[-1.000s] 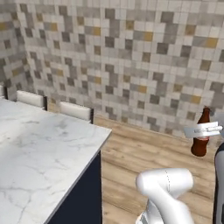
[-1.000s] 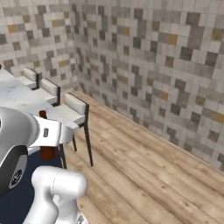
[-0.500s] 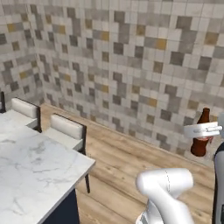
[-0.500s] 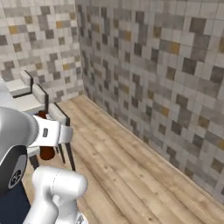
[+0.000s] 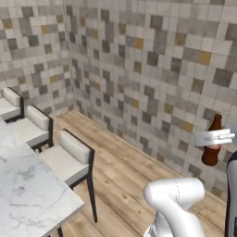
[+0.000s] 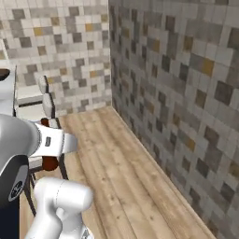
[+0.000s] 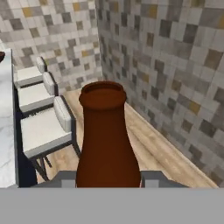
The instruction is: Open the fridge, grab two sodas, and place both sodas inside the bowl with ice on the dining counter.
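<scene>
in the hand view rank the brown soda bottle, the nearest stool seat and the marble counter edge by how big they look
1. Brown soda bottle: looks largest, but it sits right at the camera, held in the claw, so nearness inflates it.
2. Nearest stool seat.
3. Marble counter edge: a narrow strip at the frame's left, mostly cut off, so its rank against the stool is unsure.

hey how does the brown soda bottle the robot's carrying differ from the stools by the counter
The brown soda bottle is dark brown and glossy; the stools have pale cushions on thin dark frames. The bottle is off the ground, upright in the closed gripper; the stools stand on the wooden floor. The bottle is a single small item; there are several stools, lined up along the marble counter, and each is far larger. Both are upright.
</scene>
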